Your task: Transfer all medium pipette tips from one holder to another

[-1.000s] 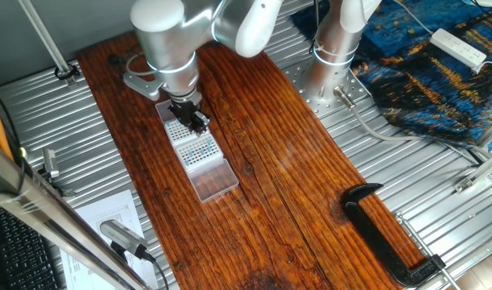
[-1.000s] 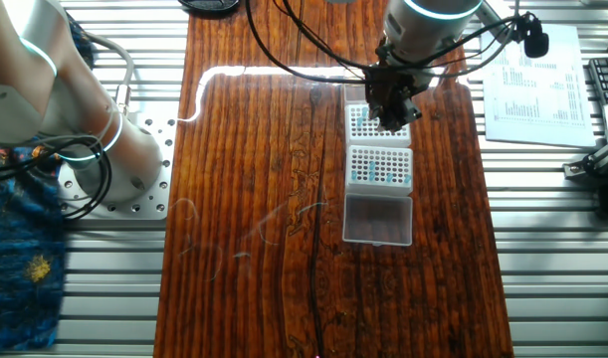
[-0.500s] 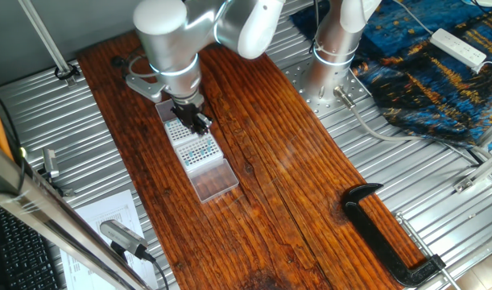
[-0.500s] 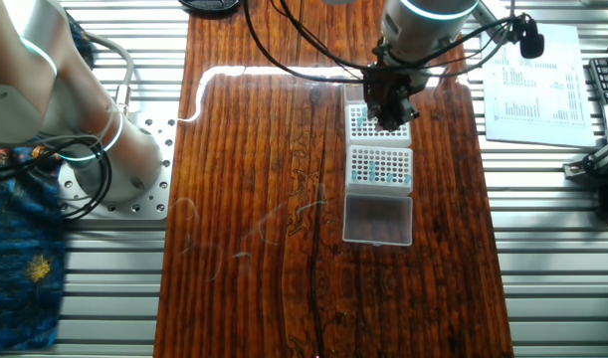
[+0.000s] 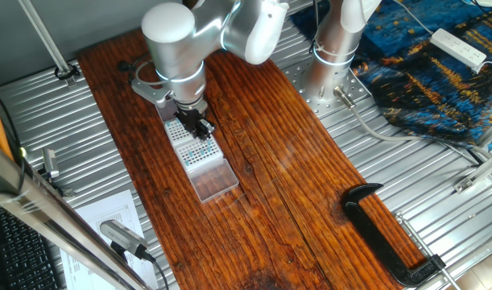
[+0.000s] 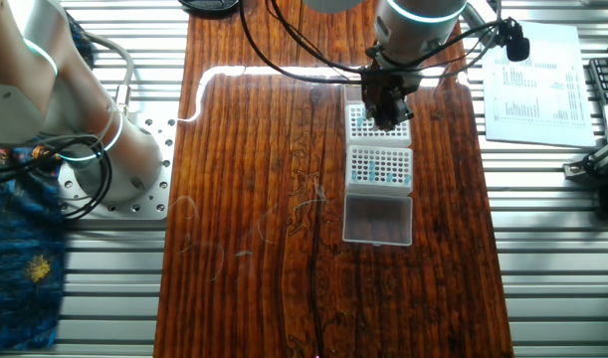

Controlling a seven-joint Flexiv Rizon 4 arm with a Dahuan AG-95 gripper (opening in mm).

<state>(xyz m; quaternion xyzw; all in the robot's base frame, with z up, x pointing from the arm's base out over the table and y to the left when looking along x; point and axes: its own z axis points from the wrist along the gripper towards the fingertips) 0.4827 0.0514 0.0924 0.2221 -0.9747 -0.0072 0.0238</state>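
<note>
Counted: two white perforated tip racks, far (image 6: 376,121) and near (image 6: 380,165); two clear plastic lids (image 6: 377,219); one black clamp (image 5: 388,234).

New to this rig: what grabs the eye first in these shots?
The silver robot arm looms over the far end of the dark wooden tabletop, its black tool right over a white tip rack. Next in line sit a second rack dotted with medium pipette tips and a clear lid. A black clamp grips the table's edge.
</note>
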